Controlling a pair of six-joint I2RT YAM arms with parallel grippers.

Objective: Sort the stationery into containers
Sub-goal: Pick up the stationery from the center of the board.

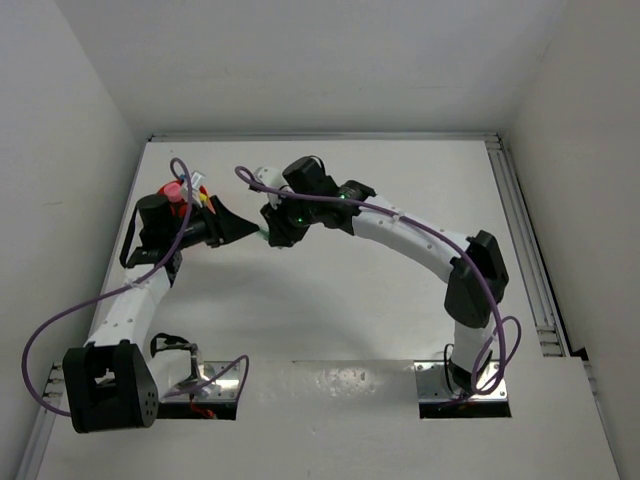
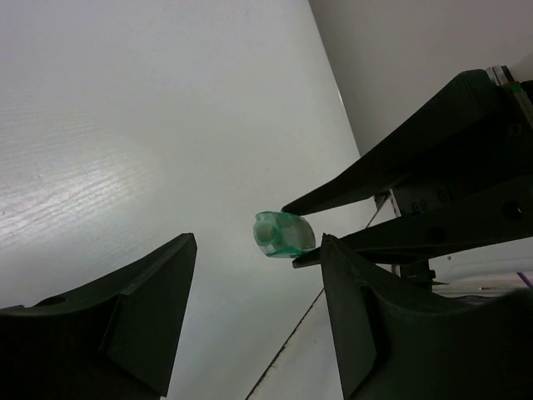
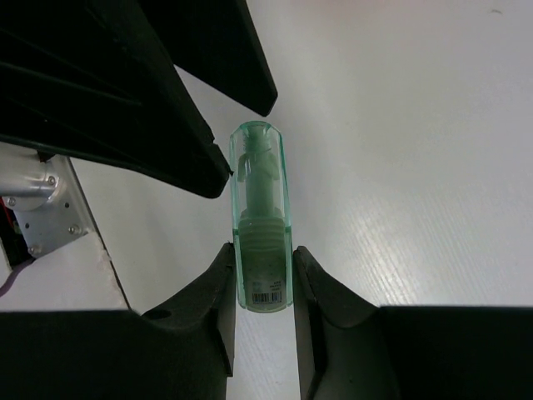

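Note:
A green highlighter (image 3: pixel 261 217) with a clear cap is clamped by its barcode end in my right gripper (image 3: pixel 262 250), cap pointing away. Seen from the top view, that right gripper (image 1: pixel 270 232) hangs over the table's back left, tip to tip with my left gripper (image 1: pixel 240 230). The left gripper (image 2: pixel 258 242) is open, and the highlighter's cap (image 2: pixel 283 235) floats just beyond its fingertips, touching neither. Behind the left wrist shows a cluster of red, pink and yellow stationery (image 1: pixel 188 194). The container under it is mostly hidden by the arm.
The white table (image 1: pixel 330 310) is walled in white on three sides, with a metal rail (image 1: pixel 525 240) along its right edge. A purple cable (image 1: pixel 60 320) loops off the left arm. The left gripper's black fingers (image 3: pixel 166 92) fill the upper left of the right wrist view.

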